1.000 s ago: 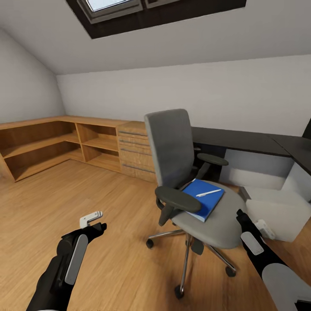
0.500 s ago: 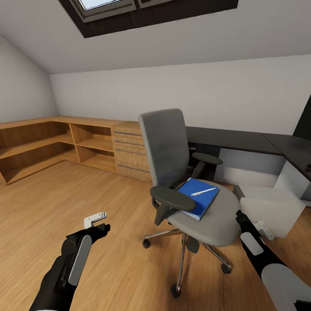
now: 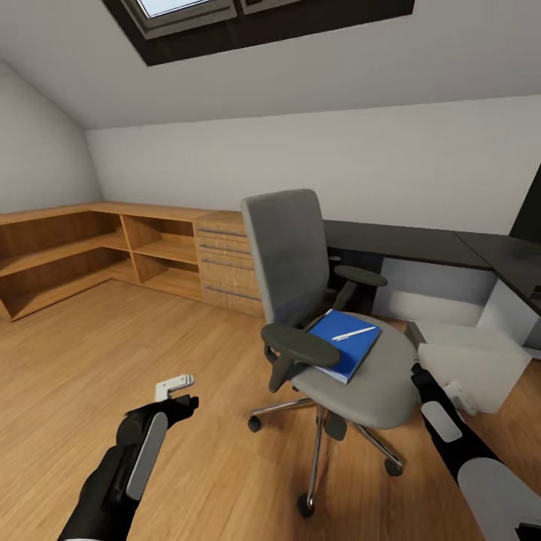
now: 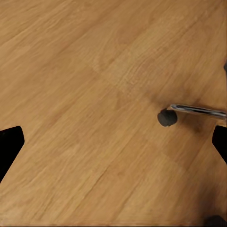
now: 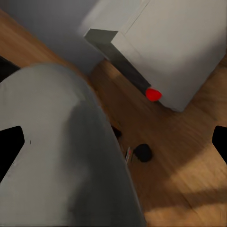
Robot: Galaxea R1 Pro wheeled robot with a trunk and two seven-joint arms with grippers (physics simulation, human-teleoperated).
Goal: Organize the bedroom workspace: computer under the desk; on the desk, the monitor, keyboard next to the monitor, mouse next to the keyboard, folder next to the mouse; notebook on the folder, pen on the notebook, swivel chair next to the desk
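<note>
Bright blue flat folder lies on the seat of the grey padded swivel chair, thin pale pen resting on top; black-topped desk stands behind. Both grippers, left and right, hang spread and empty. Best approach: right gripper in low from the seat's open front, pinch the folder's near edge, keep it level so the pen stays put.

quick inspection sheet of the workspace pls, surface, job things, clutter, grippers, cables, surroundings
surface: black desk top, bare where visible
job's things: blue folder lies on the swivel chair seat, pen on top; computer on the floor by the desk
clutter: nothing seen
grippers: left gripper and right gripper open, holding nothing
cables: nothing seen
surroundings: wooden floor, wooden shelving, wooden drawer cabinet, skylight
</note>
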